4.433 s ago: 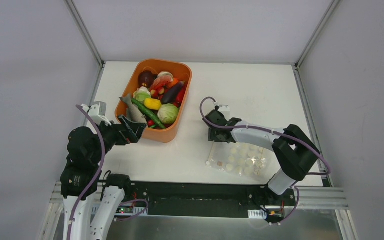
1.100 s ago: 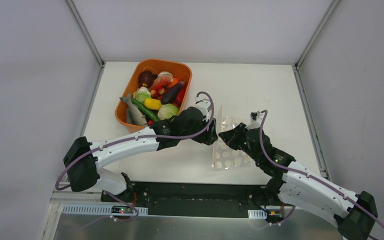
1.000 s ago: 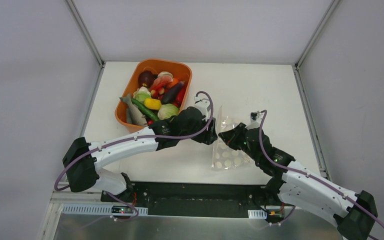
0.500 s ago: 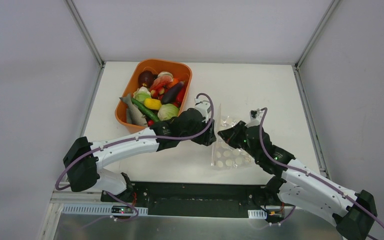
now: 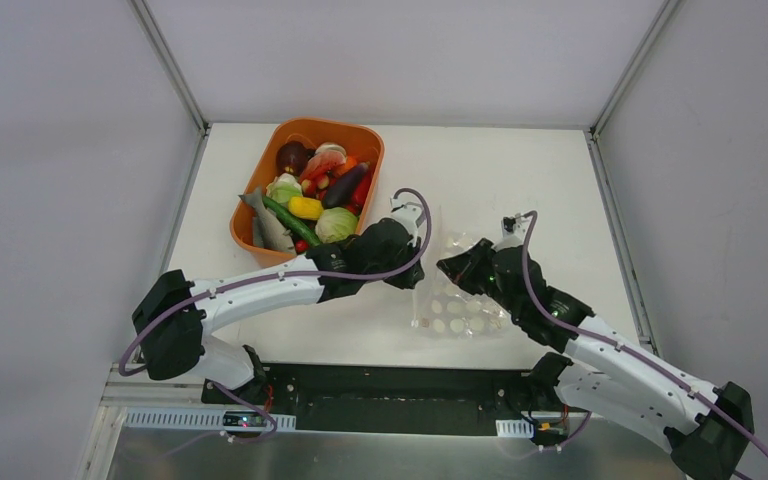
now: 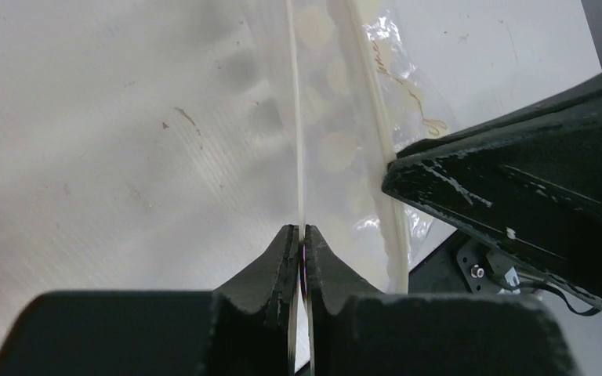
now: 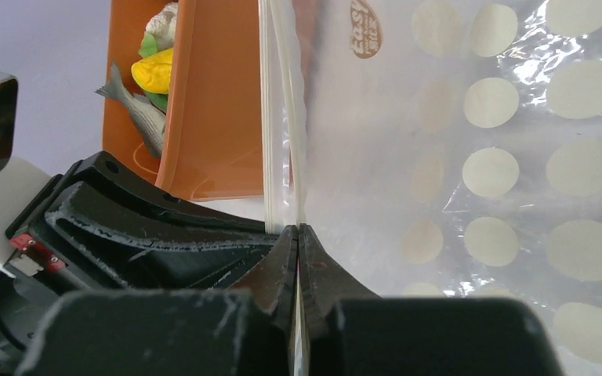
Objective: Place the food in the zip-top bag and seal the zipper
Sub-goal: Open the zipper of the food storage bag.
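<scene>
The clear dotted zip-top bag lies right of centre, its mouth edge lifted between both grippers. My left gripper is shut on one pale zipper strip. The bag's other lip stands apart to the right. My right gripper is shut on that lip, with the dotted film spreading to its right. The food, toy vegetables of many colours, fills the orange tub; none shows inside the bag.
The orange tub stands close behind the left gripper, holding a grey toy fish and a yellow piece. The two grippers are nearly touching. Grey walls enclose the white table on three sides.
My left gripper has closed onto the zipper strip it straddled. It has come down and across to the bag, and my right gripper has risen.
</scene>
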`<state>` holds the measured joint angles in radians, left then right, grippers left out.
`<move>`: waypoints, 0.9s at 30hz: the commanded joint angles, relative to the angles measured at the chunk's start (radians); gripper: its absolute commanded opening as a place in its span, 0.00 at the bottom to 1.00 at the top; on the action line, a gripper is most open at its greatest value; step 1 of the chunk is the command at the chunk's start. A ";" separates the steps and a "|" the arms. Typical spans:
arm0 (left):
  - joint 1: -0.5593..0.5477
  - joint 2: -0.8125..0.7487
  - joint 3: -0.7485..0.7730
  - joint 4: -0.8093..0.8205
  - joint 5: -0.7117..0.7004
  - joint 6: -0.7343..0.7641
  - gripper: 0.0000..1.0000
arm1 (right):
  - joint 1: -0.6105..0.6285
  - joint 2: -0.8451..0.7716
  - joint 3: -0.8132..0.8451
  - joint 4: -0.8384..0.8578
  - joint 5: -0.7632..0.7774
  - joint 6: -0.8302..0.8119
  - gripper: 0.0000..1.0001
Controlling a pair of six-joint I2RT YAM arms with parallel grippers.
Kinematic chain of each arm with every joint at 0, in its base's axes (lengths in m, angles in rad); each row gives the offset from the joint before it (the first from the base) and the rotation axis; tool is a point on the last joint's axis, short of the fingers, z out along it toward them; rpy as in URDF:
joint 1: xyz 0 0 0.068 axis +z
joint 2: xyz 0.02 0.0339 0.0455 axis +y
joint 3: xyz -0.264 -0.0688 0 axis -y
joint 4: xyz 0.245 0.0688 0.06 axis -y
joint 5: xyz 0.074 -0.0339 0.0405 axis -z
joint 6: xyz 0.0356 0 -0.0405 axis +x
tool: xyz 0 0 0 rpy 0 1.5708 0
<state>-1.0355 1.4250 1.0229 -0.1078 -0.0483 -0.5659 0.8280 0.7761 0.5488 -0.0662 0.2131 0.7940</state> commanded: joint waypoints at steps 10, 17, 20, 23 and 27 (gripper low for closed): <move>-0.040 0.018 0.107 0.060 -0.035 0.021 0.00 | -0.005 0.036 0.233 -0.316 0.050 -0.151 0.16; -0.064 0.037 0.199 -0.086 -0.110 0.061 0.00 | -0.005 0.125 0.312 -0.347 0.036 -0.131 0.29; -0.063 0.033 0.208 -0.109 -0.134 0.062 0.00 | -0.005 0.101 0.308 -0.325 0.018 -0.125 0.43; -0.064 0.032 0.217 -0.132 -0.139 0.064 0.00 | -0.004 0.047 0.298 -0.317 0.037 -0.099 0.46; -0.065 0.028 0.216 -0.131 -0.126 0.062 0.00 | -0.005 0.000 0.282 -0.269 0.032 -0.112 0.51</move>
<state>-1.0935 1.4643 1.1950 -0.2287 -0.1501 -0.5236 0.8242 0.8310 0.8097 -0.3923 0.2459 0.6807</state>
